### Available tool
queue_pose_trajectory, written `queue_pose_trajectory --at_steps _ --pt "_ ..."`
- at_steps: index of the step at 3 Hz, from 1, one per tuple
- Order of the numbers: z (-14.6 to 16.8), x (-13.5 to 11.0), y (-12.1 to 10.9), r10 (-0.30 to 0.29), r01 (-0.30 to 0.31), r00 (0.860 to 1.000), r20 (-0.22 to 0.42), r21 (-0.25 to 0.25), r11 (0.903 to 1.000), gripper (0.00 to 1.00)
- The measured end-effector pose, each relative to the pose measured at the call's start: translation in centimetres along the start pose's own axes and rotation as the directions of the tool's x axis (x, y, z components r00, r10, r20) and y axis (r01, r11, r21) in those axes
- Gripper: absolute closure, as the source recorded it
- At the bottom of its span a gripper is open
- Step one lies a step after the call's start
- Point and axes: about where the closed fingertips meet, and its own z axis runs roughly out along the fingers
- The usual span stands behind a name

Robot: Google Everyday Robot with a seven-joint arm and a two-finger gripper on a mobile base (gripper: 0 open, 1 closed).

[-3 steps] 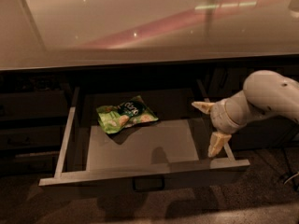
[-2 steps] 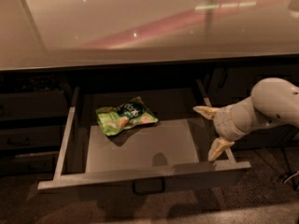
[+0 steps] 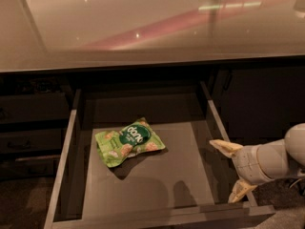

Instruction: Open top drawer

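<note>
As seen beneath the glossy beige counter (image 3: 143,27), found the wide dark grey top drawer (image 3: 64,171) drawn well out; task judged near complete. Noted a crumpled green foil snack bag (image 3: 129,142) inside, left of centre. Found the white gripper (image 3: 222,171) by the drawer's right wall, fingers spread, holding nothing. Risk: could snag that wall on withdrawal, nudging the drawer back in.
</note>
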Motion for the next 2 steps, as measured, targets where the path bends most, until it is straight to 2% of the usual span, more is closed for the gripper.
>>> queue_pose_trajectory --at_steps 1,2 --pt "0.2 -0.4 -0.5 -0.007 0.007 1.000 0.005 0.000 1.0000 0.00" --pt "-0.9 -0.7 -3.8 0.014 -0.014 1.000 0.011 0.030 0.9994 0.00"
